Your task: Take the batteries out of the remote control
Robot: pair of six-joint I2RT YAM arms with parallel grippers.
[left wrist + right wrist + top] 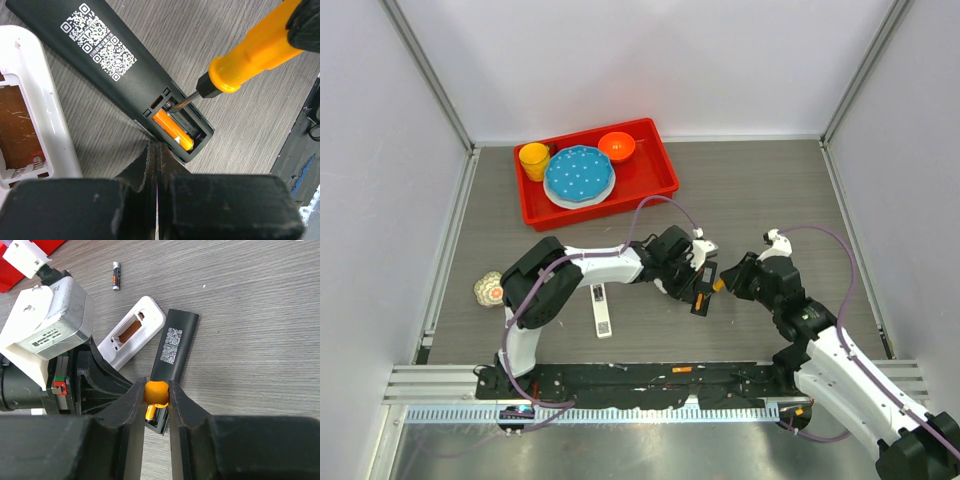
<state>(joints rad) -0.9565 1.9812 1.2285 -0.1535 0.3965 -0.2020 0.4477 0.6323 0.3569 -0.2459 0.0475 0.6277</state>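
The black remote control (115, 65) lies back-up on the table with its end compartment open. One orange battery (172, 131) sits inside it. My left gripper (157, 147) is shut and empty, its tips pressed against the remote's edge beside the compartment. My right gripper (156, 385) is shut on the orange-handled screwdriver (157, 394). The screwdriver's metal tip (181, 102) pokes into the compartment next to the battery. A loose dark and orange battery (116, 276) lies on the table farther away. From above, both grippers meet over the remote (703, 297).
A white remote (132, 332) with an open, empty compartment lies right beside the black one. A white strip-shaped piece (602, 312) lies to the left. At the back, a red tray (660, 175) holds a blue plate, a yellow cup and an orange bowl. A small ball (488, 290) sits far left.
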